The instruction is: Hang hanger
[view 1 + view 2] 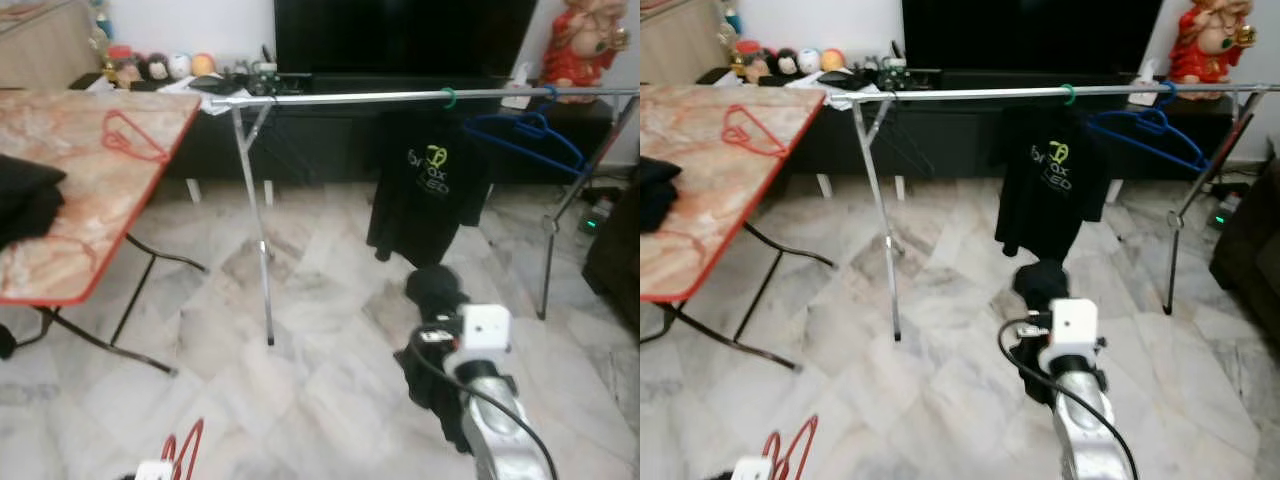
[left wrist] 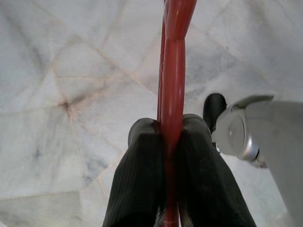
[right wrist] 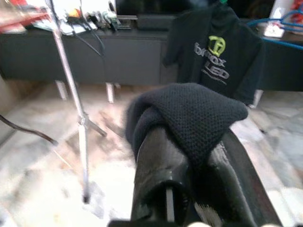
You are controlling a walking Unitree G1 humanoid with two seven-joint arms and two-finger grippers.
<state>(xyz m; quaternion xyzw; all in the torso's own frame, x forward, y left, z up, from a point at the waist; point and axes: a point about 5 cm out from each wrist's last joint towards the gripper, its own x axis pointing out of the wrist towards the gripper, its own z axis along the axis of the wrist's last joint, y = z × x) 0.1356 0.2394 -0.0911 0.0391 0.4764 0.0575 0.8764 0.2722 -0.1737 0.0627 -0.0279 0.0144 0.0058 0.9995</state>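
My left gripper (image 2: 169, 137) is shut on a red hanger (image 2: 173, 71), low at my left side over the floor; the same red hanger (image 1: 186, 448) shows at the lower edge of the left eye view. My right gripper (image 3: 194, 142) is shut on a black knitted cloth (image 3: 189, 111), held out in front of me above the floor, short of the rack; its fingertips are hidden under the cloth (image 1: 437, 288). A silver clothes rail (image 1: 340, 98) spans the room ahead. On it hang a black T-shirt (image 1: 428, 180) on a green hook and an empty blue hanger (image 1: 527, 135).
A folding table (image 1: 90, 215) with a red rim stands at the left, carrying another red hanger (image 1: 131, 138) and a black garment (image 1: 22, 197). Behind the rail are a dark TV cabinet (image 1: 320, 140) and a TV. The rack's legs (image 1: 258, 250) stand on the marble floor.
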